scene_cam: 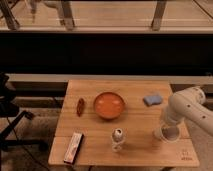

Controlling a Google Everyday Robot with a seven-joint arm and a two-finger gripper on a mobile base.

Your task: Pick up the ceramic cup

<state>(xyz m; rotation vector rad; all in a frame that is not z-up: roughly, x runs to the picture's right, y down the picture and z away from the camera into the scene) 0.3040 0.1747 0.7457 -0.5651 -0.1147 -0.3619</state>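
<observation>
The ceramic cup (170,133) shows as a small pale round rim at the front right of the wooden table (135,150). My white arm (187,107) reaches in from the right and bends down onto it. My gripper (163,130) is at the arm's lower end, right at the cup's left rim and mostly hidden by the arm. The large orange bowl (109,104) stands in the middle of the table, well left of the cup.
A blue sponge (153,100) lies behind the cup. A small white upright object with a dark top (118,137) stands at the front centre. A red-brown item (80,106) lies left of the bowl, and a flat packet (73,147) at the front left. A dark stand (10,115) is off the left edge.
</observation>
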